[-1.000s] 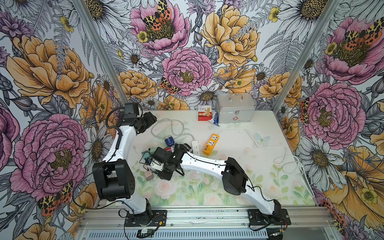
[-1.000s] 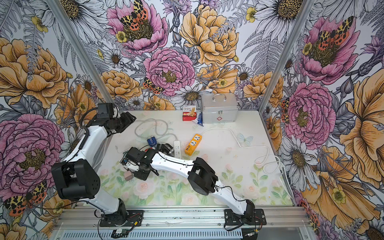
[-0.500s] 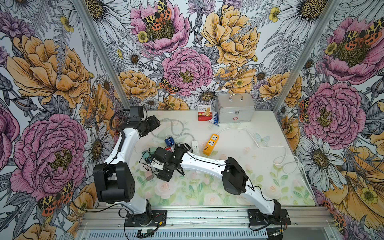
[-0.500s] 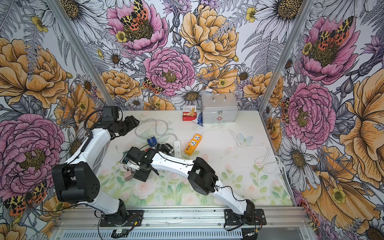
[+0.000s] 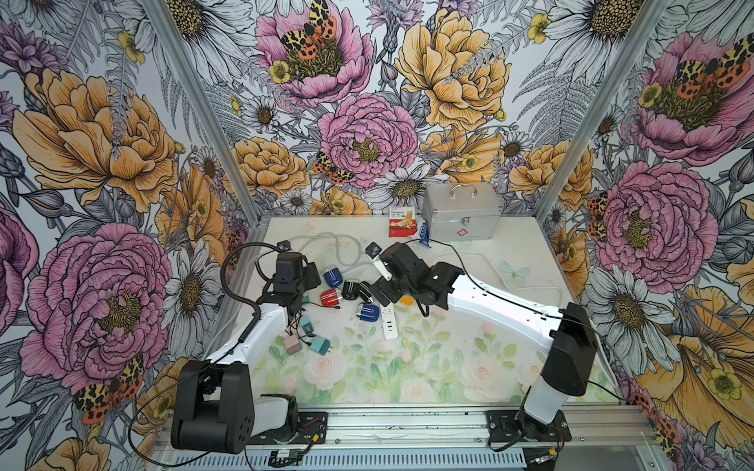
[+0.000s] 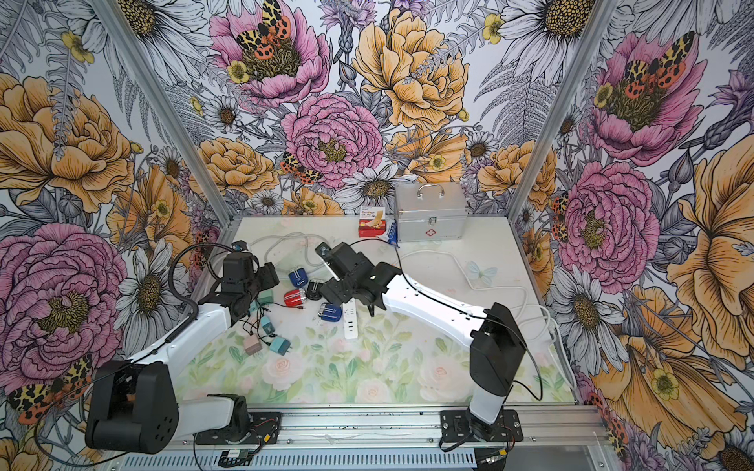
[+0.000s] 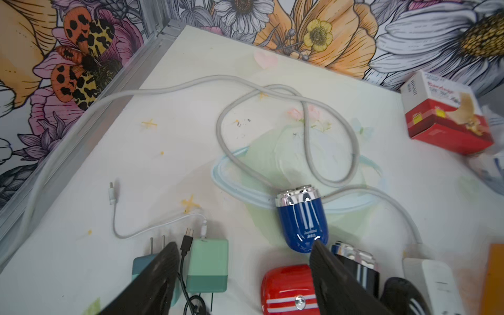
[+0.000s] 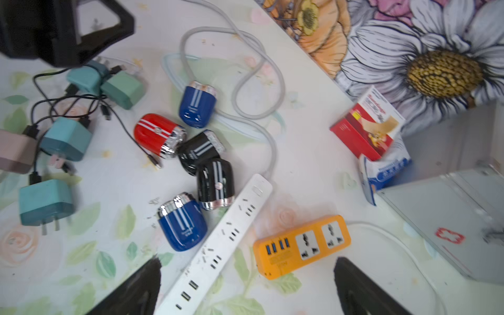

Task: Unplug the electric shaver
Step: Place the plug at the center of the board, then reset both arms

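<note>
Several small electric shavers lie in a cluster: blue (image 8: 197,105), red (image 8: 158,135), two black (image 8: 200,151) and a nearer blue one (image 5: 368,312). A loose black cable plug (image 8: 155,161) lies by the red shaver's (image 5: 330,297) head, and no cable shows in any shaver. My left gripper (image 7: 244,244) hangs open above the red shaver (image 7: 289,289) and a green charger (image 7: 208,264), holding nothing. My right gripper (image 8: 248,261) is wide open and empty over the white power strip (image 8: 223,240) and the orange power strip (image 8: 302,244).
Teal, green and pink chargers (image 5: 320,346) with tangled black cables lie left of the shavers. A thick grey cord (image 7: 305,131) loops behind them. A red bandage box (image 5: 402,227) and a silver first-aid case (image 5: 461,216) stand at the back.
My right gripper has opened and drawn back to the right, away from the chargers. My left arm has come forward and lower, to the left of the shavers.
</note>
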Available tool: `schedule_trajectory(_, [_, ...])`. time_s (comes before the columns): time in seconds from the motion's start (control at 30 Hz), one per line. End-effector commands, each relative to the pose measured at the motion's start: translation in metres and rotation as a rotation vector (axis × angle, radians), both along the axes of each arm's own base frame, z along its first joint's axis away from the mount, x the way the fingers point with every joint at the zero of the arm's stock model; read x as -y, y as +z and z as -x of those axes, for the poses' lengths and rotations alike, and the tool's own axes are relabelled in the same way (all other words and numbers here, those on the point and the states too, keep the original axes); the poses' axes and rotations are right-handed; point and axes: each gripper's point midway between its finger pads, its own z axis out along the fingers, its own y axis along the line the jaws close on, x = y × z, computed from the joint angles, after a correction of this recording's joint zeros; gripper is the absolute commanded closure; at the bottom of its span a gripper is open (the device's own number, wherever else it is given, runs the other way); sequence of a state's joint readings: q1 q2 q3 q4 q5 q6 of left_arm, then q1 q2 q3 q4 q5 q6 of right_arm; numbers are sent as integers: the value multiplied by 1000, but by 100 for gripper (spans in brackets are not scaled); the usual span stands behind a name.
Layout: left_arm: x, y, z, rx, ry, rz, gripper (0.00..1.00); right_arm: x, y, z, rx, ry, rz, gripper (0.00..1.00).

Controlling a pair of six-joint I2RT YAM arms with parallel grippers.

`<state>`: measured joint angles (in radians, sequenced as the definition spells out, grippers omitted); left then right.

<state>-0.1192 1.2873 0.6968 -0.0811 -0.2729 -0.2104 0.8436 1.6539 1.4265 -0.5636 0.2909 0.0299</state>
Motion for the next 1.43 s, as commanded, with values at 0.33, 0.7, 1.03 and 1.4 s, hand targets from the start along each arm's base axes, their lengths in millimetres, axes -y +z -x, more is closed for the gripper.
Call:
schedule_trajectory(0.33, [-34,-1,-15,423,-14,-119,22,319,-46,-50,301,-860,-229,0])
schedule_trajectory(0.7, [-31,-12,-25,398,-34,-112,1,344,-84,-52,496,-819,-235,0])
schedule_trajectory(1.03, [-28,-13,-26,394,-42,-118,1,347,-99,-55,440,-782,-317,0])
schedule_trajectory(1.4, [-26,-13,-27,389,-52,-125,1,347,-98,-55,448,-780,-318,0])
